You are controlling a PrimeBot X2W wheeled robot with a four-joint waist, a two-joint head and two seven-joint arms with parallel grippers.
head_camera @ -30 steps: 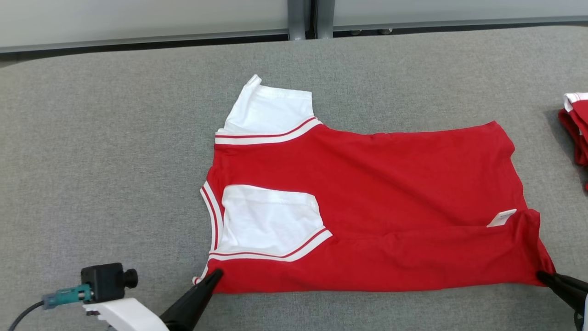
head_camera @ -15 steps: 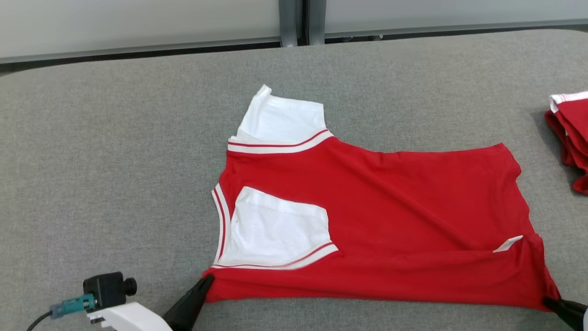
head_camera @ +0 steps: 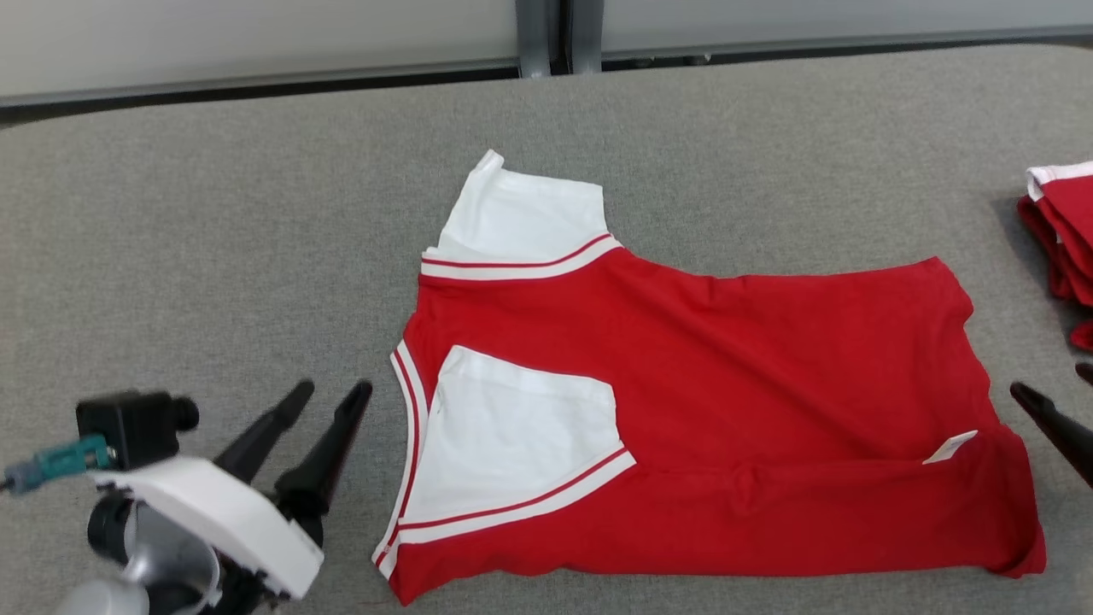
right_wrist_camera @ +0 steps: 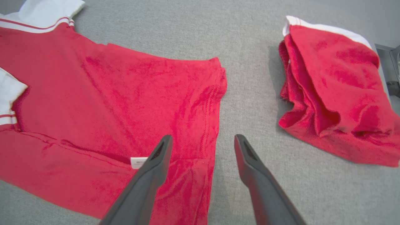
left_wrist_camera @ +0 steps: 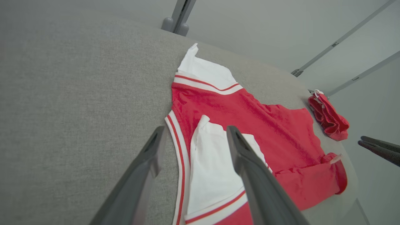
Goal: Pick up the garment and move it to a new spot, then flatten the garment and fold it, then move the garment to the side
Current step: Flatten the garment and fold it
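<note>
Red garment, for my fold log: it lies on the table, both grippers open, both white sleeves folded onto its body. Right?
No: the head view shows only the near sleeve folded onto the red garment; the far sleeve sticks out. The left gripper and right gripper are open.

The head view looks forward and down from well above the grey table, taking in the whole red-and-white garment up to the table's far edge. The left wrist view sits low near the garment's collar end and faces slantwise along it towards a second red pile. The right wrist view looks steeply down, close in, over the hem end. Both wrist views share that pile and the white label. The head view cuts off what seems the same pile at its right edge.
</note>
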